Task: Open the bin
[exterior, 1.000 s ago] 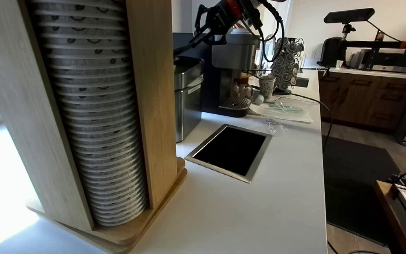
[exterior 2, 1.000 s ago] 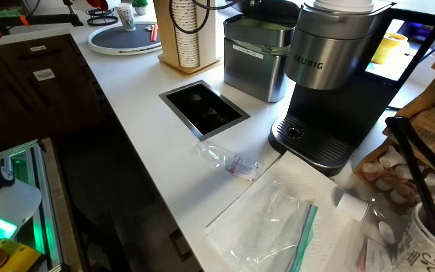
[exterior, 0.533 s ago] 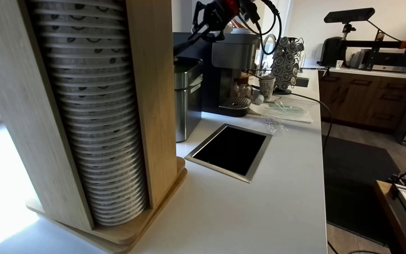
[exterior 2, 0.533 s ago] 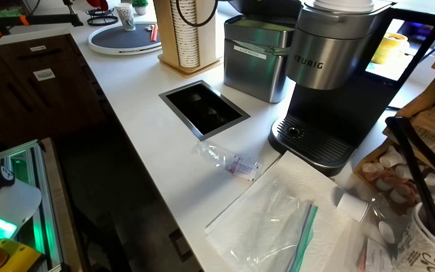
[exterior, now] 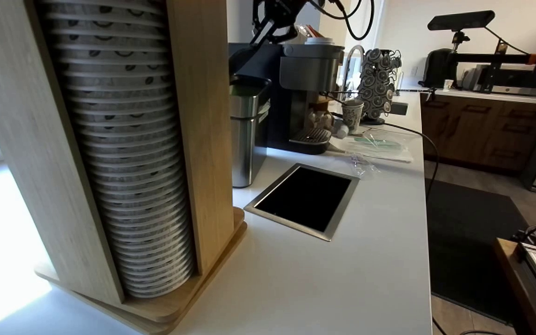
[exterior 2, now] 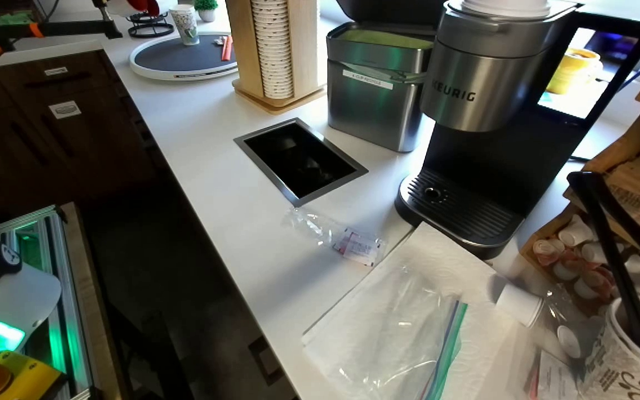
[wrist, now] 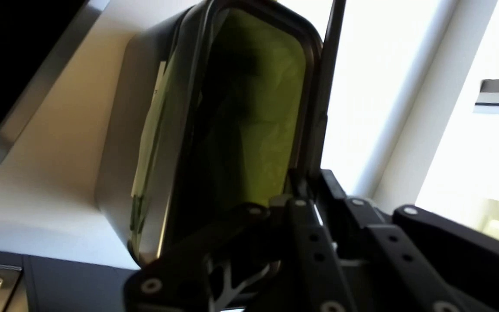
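Currently, nearest the wrist camera, the gripper [wrist: 312, 184] is clamped on the edge of the lid [exterior 2: 392, 10], which runs into the narrow gap between the jaws. Over the last second the gripper has risen and the lid has swung further up. The bin [exterior 2: 373, 108] has also turned slightly on the counter [exterior 2: 203, 150]; its front corner has shifted in both exterior views. Result: the mouth is exposed and the green liner [wrist: 271, 117] shows. The task is judged nearly complete; what remains is probably to raise the lid until it holds, then let go. Caution: further pull may drag or tip the bin rather than move the lid.

Orientation: the bin stands upright, mouth facing up, with the lid tilted above the rear rim. Lid angle cannot be read exactly; its upper part is out of frame in an exterior view. The labelled face points toward the opening [exterior 2: 302, 160]. The mouth is oblong; its long axis runs along the counter, one end toward the coffee machine [exterior 2: 475, 111], the other toward the cup rack [exterior 2: 304, 61].

Location: on the counter, between coffee machine and cup rack, just beside the opening. Contact with the coffee machine cannot be determined.
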Controlling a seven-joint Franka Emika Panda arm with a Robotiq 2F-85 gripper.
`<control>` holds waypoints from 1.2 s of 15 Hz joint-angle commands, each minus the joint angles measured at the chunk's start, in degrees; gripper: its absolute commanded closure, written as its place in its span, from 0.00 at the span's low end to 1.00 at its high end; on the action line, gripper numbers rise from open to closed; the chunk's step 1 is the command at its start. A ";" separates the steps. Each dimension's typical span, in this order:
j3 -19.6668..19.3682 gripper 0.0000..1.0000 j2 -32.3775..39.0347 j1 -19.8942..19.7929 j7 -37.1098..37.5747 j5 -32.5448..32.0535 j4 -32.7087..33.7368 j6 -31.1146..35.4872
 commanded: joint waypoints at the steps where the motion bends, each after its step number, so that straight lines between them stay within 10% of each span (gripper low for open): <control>1: 0.43 0.97 7.16 -1.65 5.43 -3.66 13.00 -7.42; 11: -0.54 0.97 21.42 -2.32 15.36 -6.21 37.43 -22.71; 12: -0.89 0.64 22.51 -2.20 15.95 -7.16 39.43 -24.42; 18: 4.12 0.27 25.70 -3.64 15.25 -11.84 44.62 -28.43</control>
